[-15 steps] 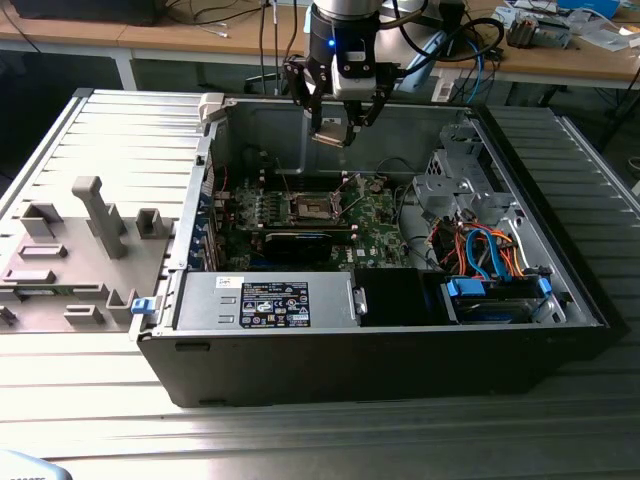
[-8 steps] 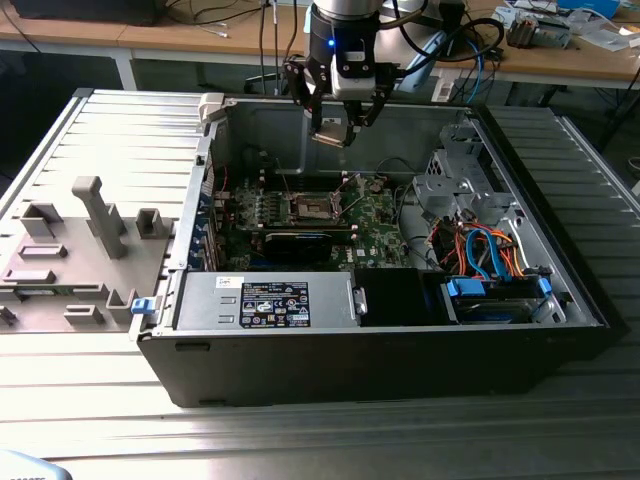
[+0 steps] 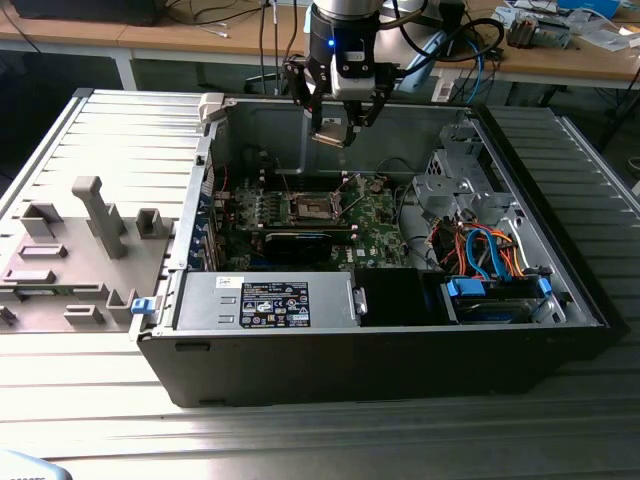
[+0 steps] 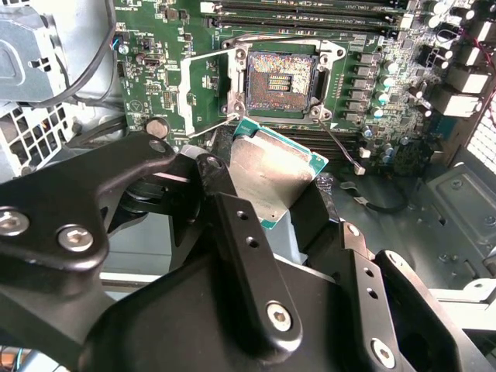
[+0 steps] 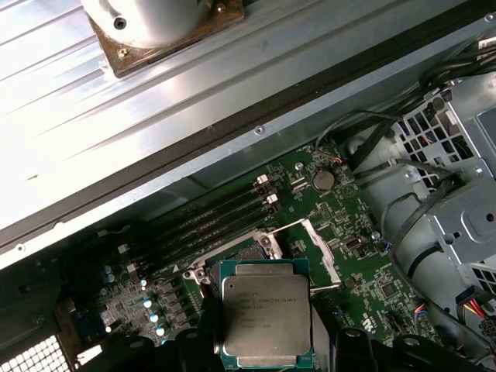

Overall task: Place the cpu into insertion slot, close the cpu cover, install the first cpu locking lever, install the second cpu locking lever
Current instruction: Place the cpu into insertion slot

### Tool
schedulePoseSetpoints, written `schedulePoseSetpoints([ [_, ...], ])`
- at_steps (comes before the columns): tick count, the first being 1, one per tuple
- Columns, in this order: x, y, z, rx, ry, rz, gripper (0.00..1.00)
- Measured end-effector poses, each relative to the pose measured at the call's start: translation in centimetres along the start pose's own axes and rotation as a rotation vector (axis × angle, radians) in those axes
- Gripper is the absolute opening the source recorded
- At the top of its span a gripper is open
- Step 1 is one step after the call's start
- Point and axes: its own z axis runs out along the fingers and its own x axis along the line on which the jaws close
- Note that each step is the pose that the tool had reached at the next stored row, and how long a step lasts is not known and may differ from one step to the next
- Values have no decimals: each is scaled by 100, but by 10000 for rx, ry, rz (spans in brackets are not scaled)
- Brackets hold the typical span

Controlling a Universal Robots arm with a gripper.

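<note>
Pincer (image 3: 330, 128) clamps cpu (image 5: 266, 310), clear above open insertion slot (image 4: 280, 77).

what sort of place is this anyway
Probably a robotics lab or workshop: an open computer case lies on a ribbed metal table, wooden benches stand behind, and a robot arm holds a cpu above the motherboard.

1. Ribbed metal table (image 3: 330, 440) carries everything here.
2. Open black computer case (image 3: 400, 365) lies on its side, right on the table.
3. Grey moulded fixture (image 3: 70, 260) sits just beside the case, on the exterior view's left.
</note>
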Motion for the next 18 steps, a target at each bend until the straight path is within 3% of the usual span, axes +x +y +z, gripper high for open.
schedulePoseSetpoints([
  [18, 0, 0, 0, -2, -10, 111, 55],
])
